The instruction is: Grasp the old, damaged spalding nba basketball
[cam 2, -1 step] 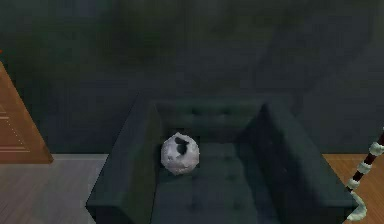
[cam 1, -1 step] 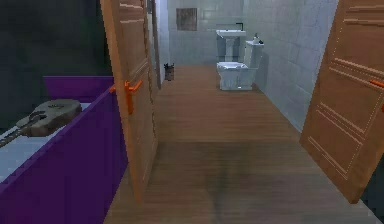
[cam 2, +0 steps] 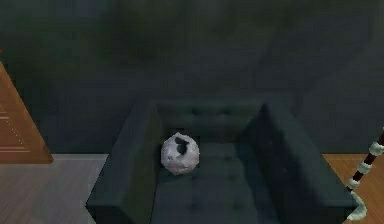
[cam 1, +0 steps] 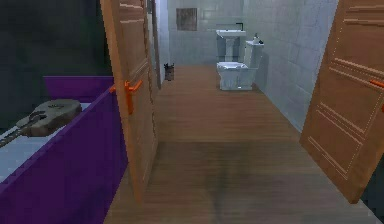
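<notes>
Sitting near the dark armchair [cam 2: 270, 150] seat's left edge: pale grey ball [cam 2: 181, 152], dark blotch. Pincer state: cannot tell.

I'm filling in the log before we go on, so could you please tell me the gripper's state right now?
Gripper: its state cannot be told.
A pale grey ball lies on the seat of the dark armchair.
</notes>
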Controlling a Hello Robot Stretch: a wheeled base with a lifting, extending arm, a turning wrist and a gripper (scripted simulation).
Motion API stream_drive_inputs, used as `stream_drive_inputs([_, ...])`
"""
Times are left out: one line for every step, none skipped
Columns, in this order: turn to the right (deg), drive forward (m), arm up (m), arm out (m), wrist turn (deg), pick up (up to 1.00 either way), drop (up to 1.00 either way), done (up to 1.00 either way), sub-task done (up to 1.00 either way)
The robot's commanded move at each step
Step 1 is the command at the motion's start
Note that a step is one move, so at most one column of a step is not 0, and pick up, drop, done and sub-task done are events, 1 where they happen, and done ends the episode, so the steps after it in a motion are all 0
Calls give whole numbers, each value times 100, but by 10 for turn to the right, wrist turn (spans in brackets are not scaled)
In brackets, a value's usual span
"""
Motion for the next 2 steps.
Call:
stream_drive_inputs([0,0,12,0,0,0,0,0,0])
stream_drive_inputs([0,0,0,50,0,0,0,0,0])
